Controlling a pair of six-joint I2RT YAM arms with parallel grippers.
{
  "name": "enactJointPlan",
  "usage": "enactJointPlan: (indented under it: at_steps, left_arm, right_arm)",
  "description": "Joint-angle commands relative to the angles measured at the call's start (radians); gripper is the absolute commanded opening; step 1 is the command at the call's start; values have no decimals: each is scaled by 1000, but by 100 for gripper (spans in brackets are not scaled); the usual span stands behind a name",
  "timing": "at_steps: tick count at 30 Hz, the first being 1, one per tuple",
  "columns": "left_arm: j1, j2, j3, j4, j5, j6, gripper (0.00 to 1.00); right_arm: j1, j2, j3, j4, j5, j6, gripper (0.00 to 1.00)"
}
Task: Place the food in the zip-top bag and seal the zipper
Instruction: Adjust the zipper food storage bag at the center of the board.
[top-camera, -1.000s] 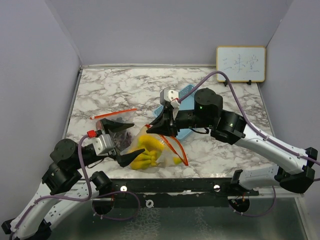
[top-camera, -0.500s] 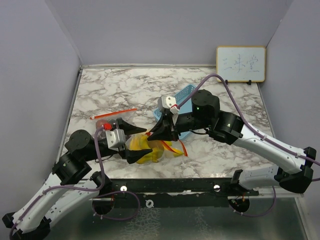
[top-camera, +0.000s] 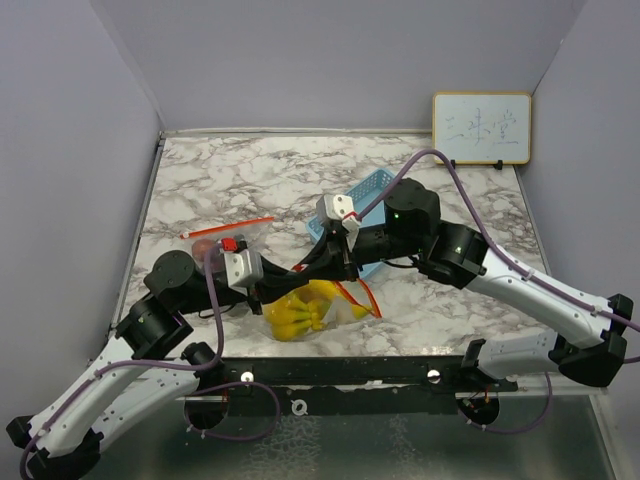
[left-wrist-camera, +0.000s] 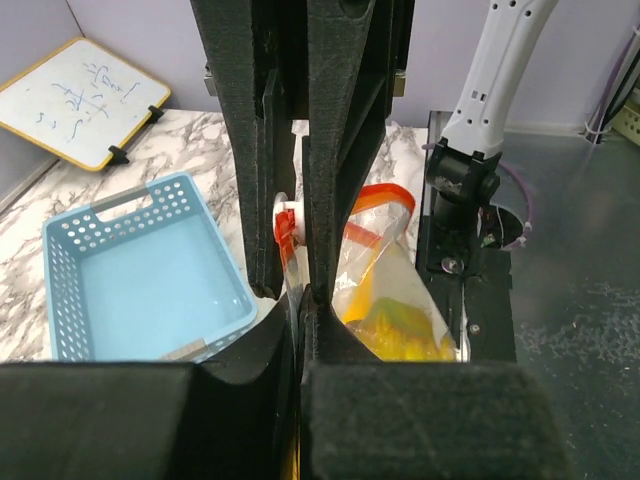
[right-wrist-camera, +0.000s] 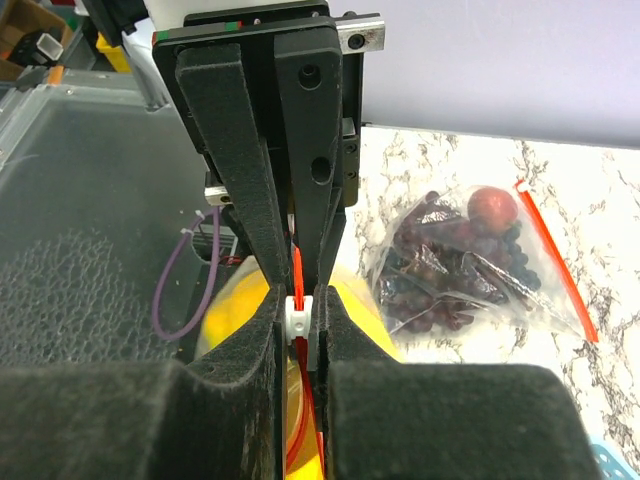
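Observation:
A clear zip-top bag (top-camera: 325, 312) lies near the table's front edge with the yellow bananas (top-camera: 298, 316) inside. Its red zipper strip (right-wrist-camera: 297, 270) runs up between both grippers. My right gripper (right-wrist-camera: 299, 312) is shut on the white slider (right-wrist-camera: 298, 316). Directly facing it, my left gripper (left-wrist-camera: 300, 303) is shut on the bag's edge beside the slider (left-wrist-camera: 290, 215). From above, the left gripper (top-camera: 284, 283) and right gripper (top-camera: 308, 268) meet tip to tip over the bag. A second clear bag (right-wrist-camera: 460, 270) holds dark grapes (right-wrist-camera: 430, 285) and a round red fruit (right-wrist-camera: 492, 207).
A blue mesh basket (left-wrist-camera: 140, 270), nothing in it, sits behind the right gripper, partly hidden in the top view (top-camera: 370, 190). A small whiteboard (top-camera: 481, 127) leans on the back wall. The second bag's red zipper strip (top-camera: 225, 227) lies at the left.
My left gripper has swung right, up to the bag's top, and closed from wide open onto its edge. The right gripper kept the slider and shifted slightly toward the front.

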Motion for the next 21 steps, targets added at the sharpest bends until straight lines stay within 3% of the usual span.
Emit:
enactJointPlan:
  at_steps: [1,7,8,10,14,18,21]
  left_arm:
    - [2,13,-1,-3,15,-5,0]
    - [2,22,40,-30,-107,-37,0]
    - [1,21,49,-30,-137,-45,0]
    - [0,11,54,-18,-176,-53,0]
    - [0,-29,29,8,-223,-53,0]
    - [0,-40,23,5,-202,-57,0]
    - [2,-46,18,9,-189,-59,0]
  right_arm:
    - [6,-44,-13,64,36,11,2]
    - [6,-70,-29,91,19,11,3]
    - [6,-72,-34,93,21,7,7]
    - [6,-77,-49,102,31,0,25]
    - [6,-85,-62,103,16,-18,44]
    - [6,-98,-74,108,33,-28,54]
    - [7,-93,-74,119,50,-25,54]
